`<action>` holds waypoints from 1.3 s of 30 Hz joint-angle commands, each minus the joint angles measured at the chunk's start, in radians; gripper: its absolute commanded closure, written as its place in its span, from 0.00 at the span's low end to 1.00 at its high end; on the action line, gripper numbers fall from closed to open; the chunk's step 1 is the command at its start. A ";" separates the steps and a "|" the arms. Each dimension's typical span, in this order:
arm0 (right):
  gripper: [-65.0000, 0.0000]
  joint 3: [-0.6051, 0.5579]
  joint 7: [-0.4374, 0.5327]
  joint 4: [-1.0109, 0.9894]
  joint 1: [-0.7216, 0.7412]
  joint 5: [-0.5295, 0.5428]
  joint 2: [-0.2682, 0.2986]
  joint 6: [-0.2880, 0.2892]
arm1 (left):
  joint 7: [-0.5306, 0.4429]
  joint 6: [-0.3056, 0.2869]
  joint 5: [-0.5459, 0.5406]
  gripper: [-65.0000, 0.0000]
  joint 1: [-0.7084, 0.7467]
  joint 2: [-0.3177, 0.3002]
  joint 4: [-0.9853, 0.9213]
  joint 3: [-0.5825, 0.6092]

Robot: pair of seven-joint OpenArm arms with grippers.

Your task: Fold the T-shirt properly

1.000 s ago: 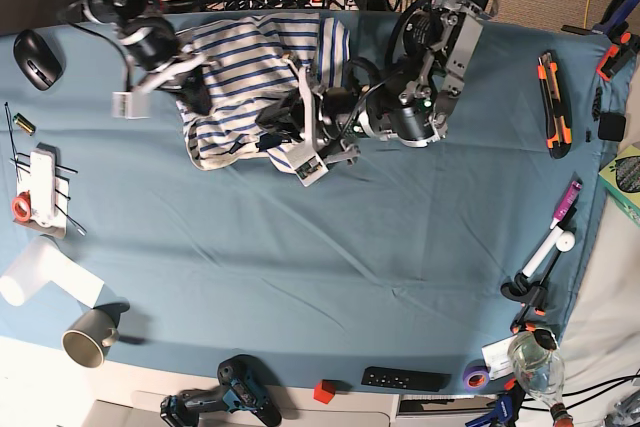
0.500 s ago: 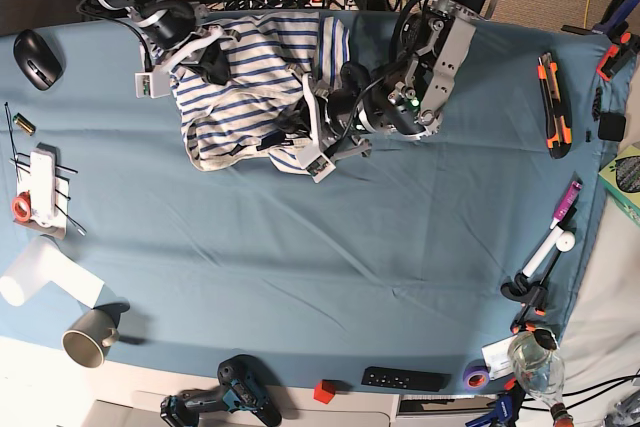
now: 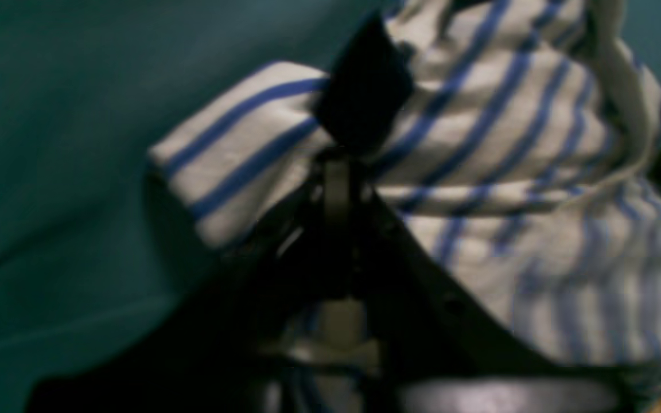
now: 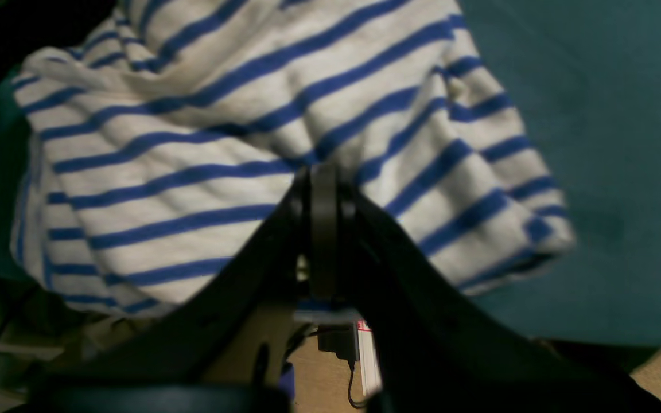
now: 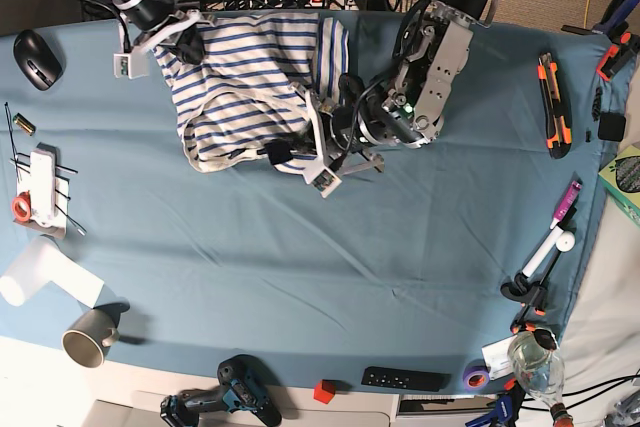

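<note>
We log the T-shirt (image 5: 245,87) at the far edge of the table, left of centre, bunched rather than flat. Its long axis runs roughly from the far left corner down toward the near right, though the heaped folds make that hard to fix. Cloth is cream-white with thin blue stripes; a small dark label (image 5: 277,154) sits near its lower right hem.

Left to right in the base view: a black mouse (image 5: 37,57) and a white paper roll (image 5: 45,275) with a grey mug (image 5: 88,335) line the left side. The right gripper (image 5: 188,44) is pinched closed on the T-shirt's upper left edge; the wrist view shows striped cloth (image 4: 284,149) pressed at the meeting jaws. The left gripper (image 5: 292,152) is clamped shut on the lower right hem; its wrist view is blurred, with a dark patch (image 3: 365,92) above the closed tips.

The blue tablecloth (image 5: 330,267) lies in mild wrinkles. An orange utility knife (image 5: 553,97) lies at far right. A cordless drill (image 5: 225,402) and a clear bottle (image 5: 535,362) sit along the near edge. Cables crowd the space behind the table.
</note>
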 commanded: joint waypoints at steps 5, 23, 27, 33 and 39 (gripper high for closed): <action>1.00 0.072 0.000 0.016 -0.024 -0.008 0.023 -0.007 | -0.021 0.039 0.047 1.00 -0.038 0.002 0.016 -0.003; 1.00 0.274 -0.044 0.106 -0.181 0.113 0.118 0.025 | 0.222 0.187 0.241 1.00 -0.134 -0.222 0.198 -0.097; 1.00 0.274 -0.044 0.207 -0.265 0.111 0.122 0.025 | 0.248 0.182 0.173 1.00 0.028 -0.325 0.350 -0.204; 1.00 0.273 -0.047 0.273 -0.349 0.111 0.122 0.028 | 0.261 0.156 0.070 1.00 0.368 -0.396 0.584 -0.401; 1.00 0.272 -0.050 0.270 -0.416 0.111 0.122 0.044 | 0.278 0.129 -0.047 1.00 0.685 -0.396 0.687 -0.518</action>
